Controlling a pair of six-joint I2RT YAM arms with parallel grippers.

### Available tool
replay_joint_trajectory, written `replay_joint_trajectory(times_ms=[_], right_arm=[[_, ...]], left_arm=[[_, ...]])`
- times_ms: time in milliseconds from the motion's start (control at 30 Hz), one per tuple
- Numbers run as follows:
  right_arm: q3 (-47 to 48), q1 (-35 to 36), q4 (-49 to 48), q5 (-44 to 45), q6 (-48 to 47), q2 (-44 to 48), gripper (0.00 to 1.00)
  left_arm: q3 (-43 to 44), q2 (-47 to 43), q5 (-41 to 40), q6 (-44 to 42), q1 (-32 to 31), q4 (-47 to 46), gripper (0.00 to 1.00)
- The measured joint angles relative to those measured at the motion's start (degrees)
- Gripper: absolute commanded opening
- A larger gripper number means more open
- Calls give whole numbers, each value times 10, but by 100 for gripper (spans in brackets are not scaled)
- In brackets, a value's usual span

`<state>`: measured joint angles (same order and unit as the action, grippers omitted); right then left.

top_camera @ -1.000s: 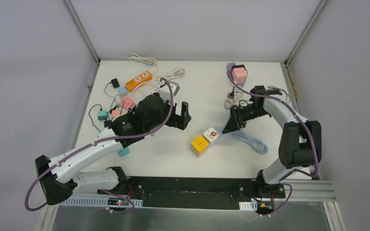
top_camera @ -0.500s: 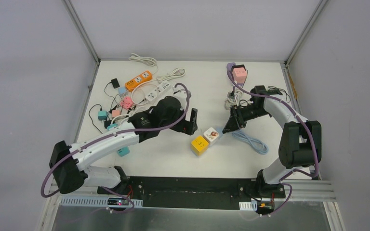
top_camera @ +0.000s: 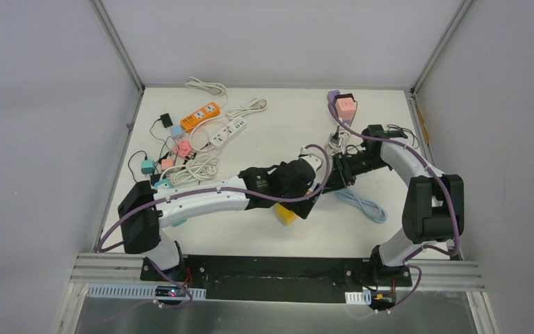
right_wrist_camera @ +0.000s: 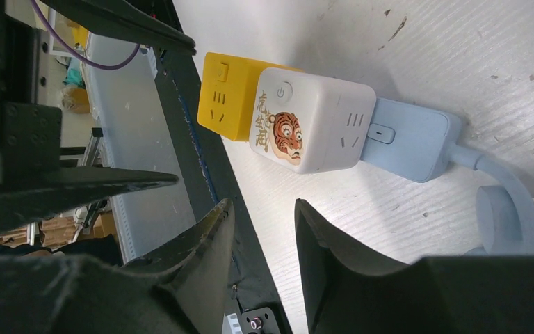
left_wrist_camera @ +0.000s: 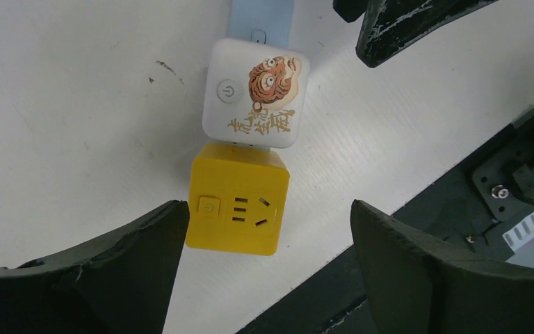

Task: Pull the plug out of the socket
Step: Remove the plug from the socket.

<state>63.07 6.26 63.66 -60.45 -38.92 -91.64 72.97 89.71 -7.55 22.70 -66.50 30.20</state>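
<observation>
A yellow cube socket [left_wrist_camera: 238, 198] lies joined to a white cube socket with a tiger picture [left_wrist_camera: 256, 94]. A light blue plug [left_wrist_camera: 261, 17] sits in the white cube's far side. My left gripper [left_wrist_camera: 268, 210] is open and hangs above the yellow cube, one finger on each side, touching nothing. In the top view the left gripper [top_camera: 304, 200] hides the white cube, and only a corner of the yellow cube [top_camera: 285, 216] shows. In the right wrist view the yellow cube [right_wrist_camera: 226, 97], white cube [right_wrist_camera: 313, 118] and blue plug [right_wrist_camera: 407, 139] lie in a row. My right gripper [right_wrist_camera: 264, 205] is narrowly open and empty, short of them.
The plug's light blue cable [top_camera: 361, 203] loops right of the cubes. An orange power strip [top_camera: 201, 117], a white power strip [top_camera: 226, 132] and several small adapters [top_camera: 174, 149] lie at the back left. A pink cube [top_camera: 346, 106] is at the back. A black base plate [top_camera: 278, 268] runs along the near edge.
My left arm has swung right, from the left-centre of the table to above the two cubes. The right arm and the cubes have not moved.
</observation>
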Motion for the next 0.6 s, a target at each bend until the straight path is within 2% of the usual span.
replay_joint_trajectory(times_ms=[233,600], right_arm=[[0,-1,0,0,0,0,41],[-1,-3,-3,0,0,0,41]], left_arm=[[51,71,-40,-22,-17,64,87],[56,81,-60,-29,-18,98,84]])
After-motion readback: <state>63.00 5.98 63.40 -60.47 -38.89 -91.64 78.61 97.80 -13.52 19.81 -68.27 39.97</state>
